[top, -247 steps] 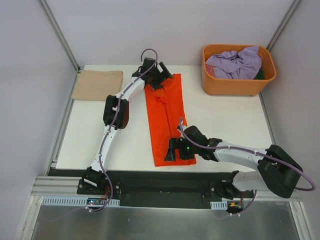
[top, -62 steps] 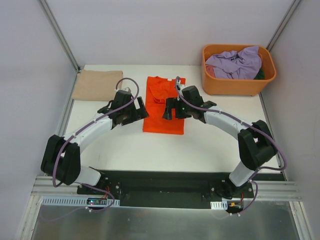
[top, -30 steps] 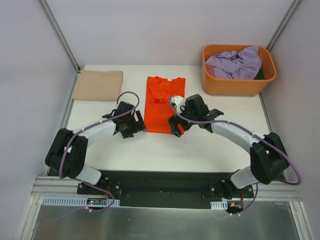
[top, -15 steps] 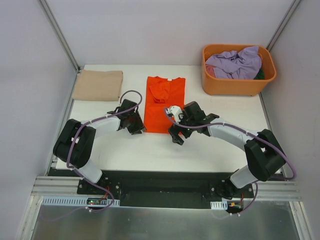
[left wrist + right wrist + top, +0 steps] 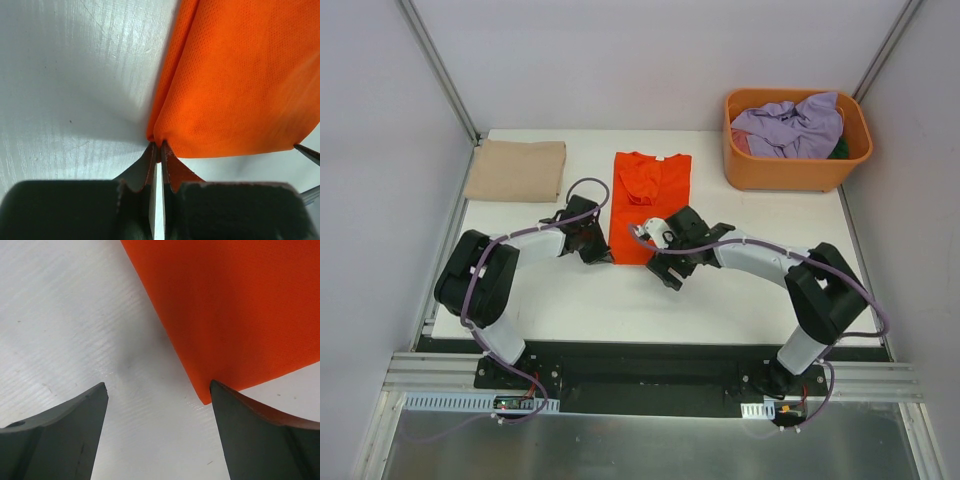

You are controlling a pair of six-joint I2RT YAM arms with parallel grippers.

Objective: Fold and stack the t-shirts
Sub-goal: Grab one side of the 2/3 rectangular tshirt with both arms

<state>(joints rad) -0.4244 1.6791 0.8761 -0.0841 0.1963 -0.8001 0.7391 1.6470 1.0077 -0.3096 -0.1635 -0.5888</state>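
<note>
The orange t-shirt lies folded into a long rectangle mid-table. My left gripper sits at its near left corner and is shut on the bunched cloth corner; the left gripper pinches it at the fingertips. My right gripper is at the near right corner. In the right wrist view the right gripper stands open over bare table, the orange t-shirt corner just touching its right finger. A folded tan t-shirt lies at the back left.
An orange plastic basket stands at the back right, holding a crumpled lavender t-shirt and a bit of dark green cloth. White table surface shows between the orange t-shirt and the basket.
My left gripper has slid in to the orange t-shirt's near left corner and shut on it. The right gripper has moved a little farther back, to the near right corner, still open.
</note>
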